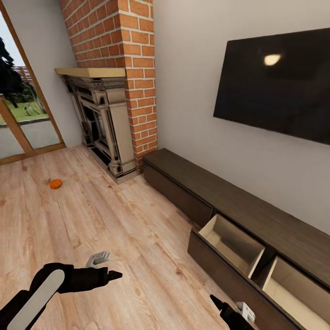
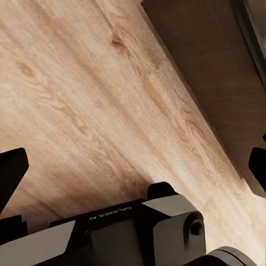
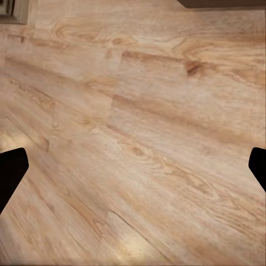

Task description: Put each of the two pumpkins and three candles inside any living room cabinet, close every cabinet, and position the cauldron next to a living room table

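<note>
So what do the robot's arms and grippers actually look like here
Both arms are matte black. The left arm carries a long pale grey rounded panel and ends in a black pointed left gripper, with a light grey bracket beside it. The right gripper is black and pointed too, with a white block alongside. The robot's base bears small pale lettering.

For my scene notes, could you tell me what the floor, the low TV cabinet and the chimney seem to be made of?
Floor: pale wood planks, grain and knots visible, slight sheen.
Cabinet: dark brown wood, matte; the open drawer looks pale beige inside.
Chimney: red brick with light mortar joints.
</note>
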{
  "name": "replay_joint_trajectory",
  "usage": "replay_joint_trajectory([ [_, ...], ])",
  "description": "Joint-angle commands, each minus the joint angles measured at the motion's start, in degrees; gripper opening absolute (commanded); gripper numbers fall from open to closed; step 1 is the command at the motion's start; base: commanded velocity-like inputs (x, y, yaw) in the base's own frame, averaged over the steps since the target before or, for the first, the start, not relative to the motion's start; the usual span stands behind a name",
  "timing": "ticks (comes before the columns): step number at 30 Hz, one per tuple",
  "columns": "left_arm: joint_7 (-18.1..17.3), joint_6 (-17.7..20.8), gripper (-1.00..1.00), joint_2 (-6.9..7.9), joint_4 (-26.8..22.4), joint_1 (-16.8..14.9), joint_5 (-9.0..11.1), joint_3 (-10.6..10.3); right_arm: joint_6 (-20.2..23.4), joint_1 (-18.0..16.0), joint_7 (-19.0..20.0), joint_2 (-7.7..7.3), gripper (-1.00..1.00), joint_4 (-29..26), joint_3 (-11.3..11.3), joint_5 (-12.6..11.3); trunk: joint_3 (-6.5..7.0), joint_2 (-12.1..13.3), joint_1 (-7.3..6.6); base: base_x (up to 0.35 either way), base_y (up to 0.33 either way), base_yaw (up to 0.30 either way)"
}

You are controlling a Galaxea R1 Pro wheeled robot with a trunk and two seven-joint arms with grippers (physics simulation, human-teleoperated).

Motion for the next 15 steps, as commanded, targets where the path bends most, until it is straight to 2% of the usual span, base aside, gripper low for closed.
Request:
replay_joint_trajectory([
  [1,0.60,0.08,1.00,0.04,-0.05,-0.06,0.59,-0.07,-0.30,-0.03,0.13,-0.02,1.00,0.03,0.49,-0.31,0.04,-0.03,0.00,0.028,0.000,0.163],
  [15,0.60,0.08,1.00,0.04,-0.05,-0.06,0.54,-0.11,-0.30,-0.03,0.13,-0.02,1.00,0.03,0.49,-0.31,1.22,-0.03,0.00,0.004,0.000,0.145],
])
